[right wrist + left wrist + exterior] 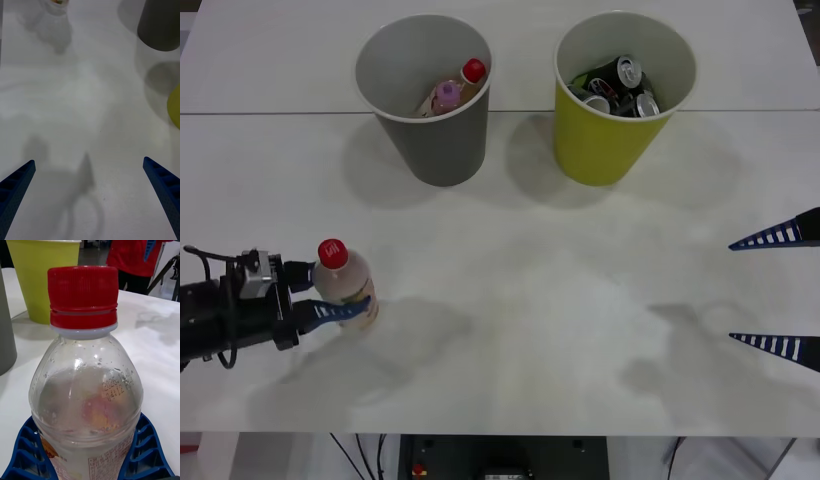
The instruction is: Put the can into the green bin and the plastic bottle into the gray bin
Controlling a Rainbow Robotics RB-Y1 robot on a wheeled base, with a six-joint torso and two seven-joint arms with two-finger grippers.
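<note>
The plastic bottle [346, 283] stands upright on the white tabletop [520, 310] at the robot's near left, red cap up, and the left gripper [338, 291] reaches in from the left edge with its 2 blue ribbed fingers [144, 450] pressed against either side of the bottle's lower body, grasping it. In the left wrist view the plastic bottle [86, 390] stands between those curved fingers, its clear shoulder beaded with droplets. The gray bin [425, 95] stands at the far left-centre and holds 2 smaller bottles, one red-capped and one pink-capped; the green bin [620, 100] stands just beside it to the right, well apart from the grasped bottle, with several cans [620, 85] inside. The right gripper [780, 290] hovers at the right edge, fingers spread wide and holding nothing
</note>
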